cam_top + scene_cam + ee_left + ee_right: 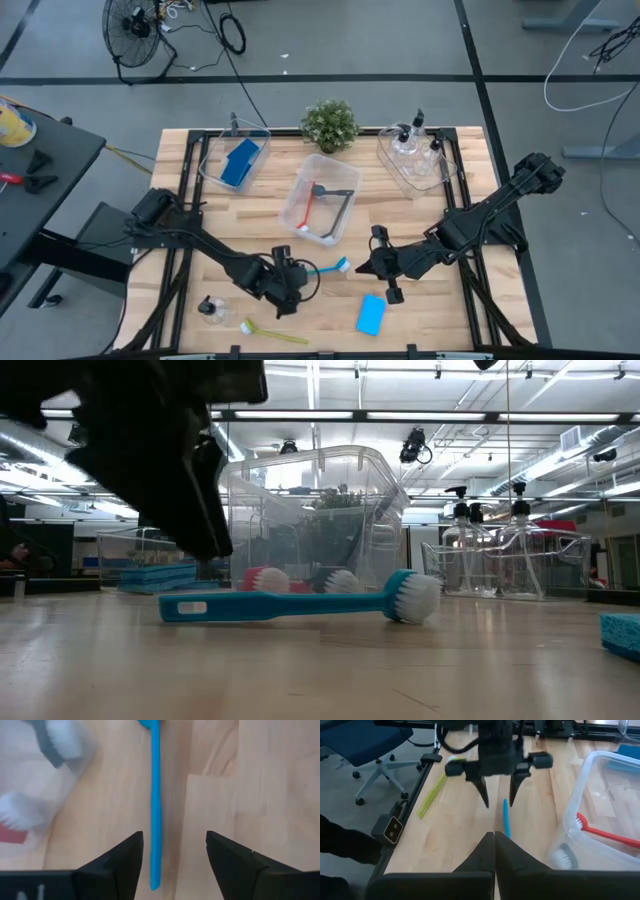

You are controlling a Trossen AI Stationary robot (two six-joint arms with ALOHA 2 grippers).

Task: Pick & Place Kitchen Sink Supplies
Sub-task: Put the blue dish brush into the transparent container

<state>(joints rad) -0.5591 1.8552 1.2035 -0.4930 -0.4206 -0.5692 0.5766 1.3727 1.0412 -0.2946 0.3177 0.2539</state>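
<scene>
A blue long-handled brush (328,268) lies flat on the wooden table, its white bristle head (415,597) toward the right. My left gripper (175,855) stands open over the handle's free end (155,880), one finger on either side of it and neither touching it. My right gripper (494,837) hovers shut just beyond the brush's head, empty. On the near part of the table lie a blue sponge (371,313), a yellow-green brush (272,332) and a small pump bottle (210,308).
Three clear bins stand toward the far edge: the left one (215,170) holds blue sponges, the middle one (300,215) a red brush and a grey one, the right one (395,165) pump bottles. A potted plant (330,125) stands at the far middle.
</scene>
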